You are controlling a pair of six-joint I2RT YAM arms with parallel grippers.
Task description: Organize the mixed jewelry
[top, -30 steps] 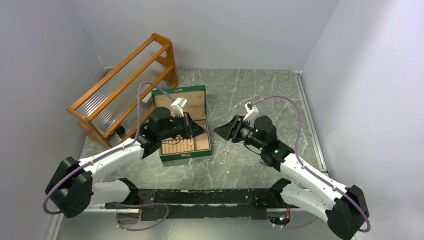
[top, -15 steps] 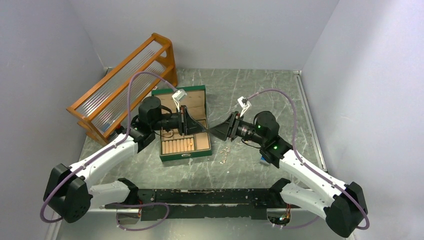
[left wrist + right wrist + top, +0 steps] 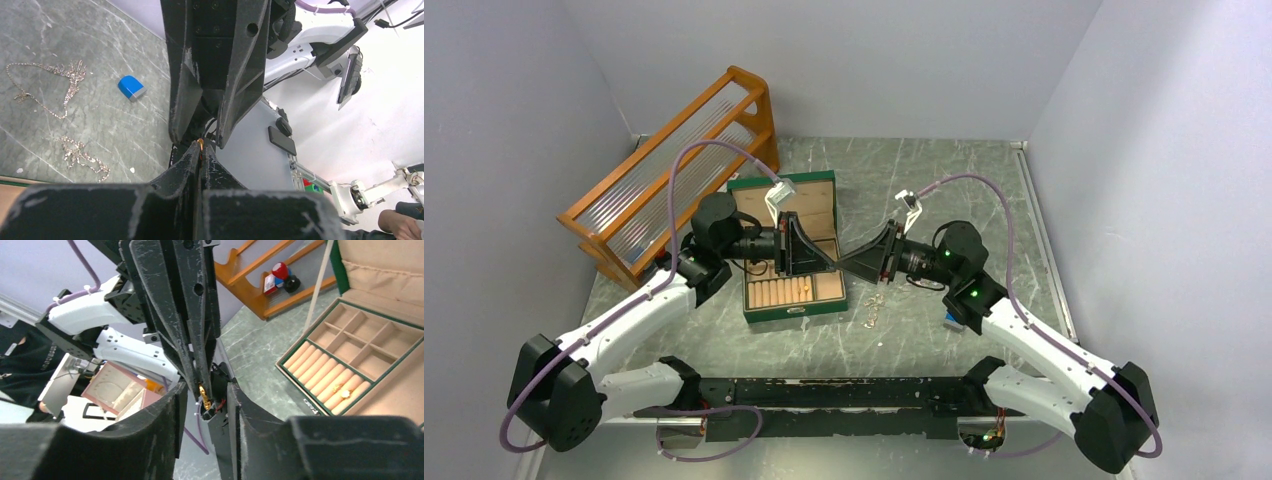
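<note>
My left gripper (image 3: pixel 825 263) and right gripper (image 3: pixel 848 264) meet tip to tip just above the right edge of the open green box (image 3: pixel 790 311). The left gripper (image 3: pixel 200 148) is shut on a tiny gold piece (image 3: pixel 200 144) at its fingertips. In the right wrist view that gold piece (image 3: pixel 202 391) sits between the spread fingers of my open right gripper (image 3: pixel 205 397), which straddle the left tips without touching it. More of the mixed jewelry, thin chains (image 3: pixel 59 79) (image 3: pixel 874 310), lies on the table right of the box. Small gold bits (image 3: pixel 344 389) rest on the box's ring rolls.
A small blue block (image 3: pixel 951 320) (image 3: pixel 131 87) lies on the table near the right arm. A wooden slatted rack (image 3: pixel 674 170) stands at the back left, close behind the box. The box lid (image 3: pixel 809 195) is raised toward the back.
The left arm lifted and turned its gripper off the box to point right. The right gripper moved left to meet it, its jaws widening and then narrowing somewhat.
</note>
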